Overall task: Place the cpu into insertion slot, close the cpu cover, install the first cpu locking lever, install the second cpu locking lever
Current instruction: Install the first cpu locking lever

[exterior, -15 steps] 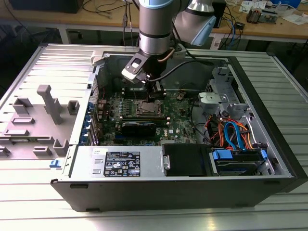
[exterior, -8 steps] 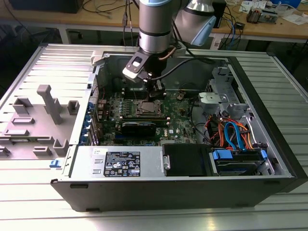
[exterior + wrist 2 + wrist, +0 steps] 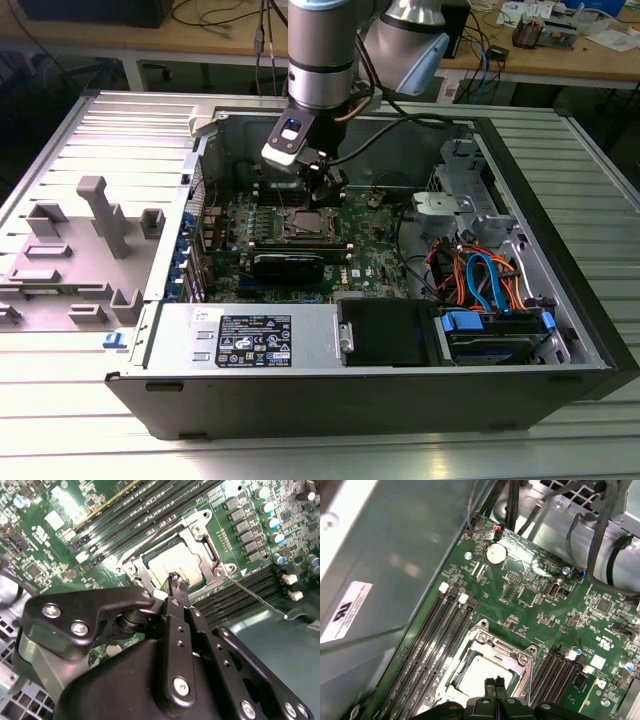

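Where the exterior view's left begins: grey moulded fixture (image 3: 90, 235), lying on the slatted table (image 3: 60, 430). Next, the open computer case (image 3: 330, 405), with a green circuit board (image 3: 370, 255) inside. Centre: gripper (image 3: 325, 195), fingertips pressed together with nothing between them, directly over the insertion slot (image 3: 305, 225). Second wrist view: the cpu (image 3: 172, 562) is seated in the slot, pale face up, and the cpu cover (image 3: 137, 565) is laid flat around it. Whether the fingertips touch the cpu cannot be told. One thin locking lever (image 3: 252, 593) juts from the socket corner across the memory slots (image 3: 235, 600). Far right of the exterior view: orange and blue cables (image 3: 480, 280).
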Tool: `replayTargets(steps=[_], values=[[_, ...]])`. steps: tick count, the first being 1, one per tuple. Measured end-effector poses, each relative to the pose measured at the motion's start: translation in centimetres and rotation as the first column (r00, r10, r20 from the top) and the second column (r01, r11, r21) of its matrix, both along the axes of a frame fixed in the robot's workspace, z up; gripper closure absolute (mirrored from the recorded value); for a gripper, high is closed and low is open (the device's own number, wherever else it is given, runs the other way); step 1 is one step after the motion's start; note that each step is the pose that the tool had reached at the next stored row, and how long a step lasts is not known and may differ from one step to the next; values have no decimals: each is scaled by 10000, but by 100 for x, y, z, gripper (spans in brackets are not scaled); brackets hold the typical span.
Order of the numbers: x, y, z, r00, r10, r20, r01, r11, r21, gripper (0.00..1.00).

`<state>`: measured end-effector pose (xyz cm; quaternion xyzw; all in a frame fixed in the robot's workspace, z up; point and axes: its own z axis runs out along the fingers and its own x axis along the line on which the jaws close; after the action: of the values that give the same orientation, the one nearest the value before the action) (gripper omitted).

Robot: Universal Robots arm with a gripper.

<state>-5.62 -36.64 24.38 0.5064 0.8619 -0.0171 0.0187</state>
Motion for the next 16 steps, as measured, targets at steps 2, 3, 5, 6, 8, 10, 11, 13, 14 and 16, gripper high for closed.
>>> replayTargets(steps=[2,3,5,6,8,10,11,13,14,16], values=[[0,0,44,9999,129,0,-129,9999,-1,89],[0,0,66,9996,289,0,-289,9996,0,89],[-1,0,75,9982,607,2,-607,9982,3,89],[-1,0,76,9973,739,2,-739,9973,3,89],[-2,0,78,9938,1116,0,-1116,9938,0,89],[-2,0,78,9872,1596,0,-1596,9872,0,89],[-3,0,79,9849,1730,-1,-1730,9849,0,89],[-4,0,92,9829,1844,-3,-1844,9829,-3,89],[-3,0,104,9816,1907,-1,-1907,9816,-1,89],[-3,0,143,9770,2134,0,-2134,9770,-1,89]])
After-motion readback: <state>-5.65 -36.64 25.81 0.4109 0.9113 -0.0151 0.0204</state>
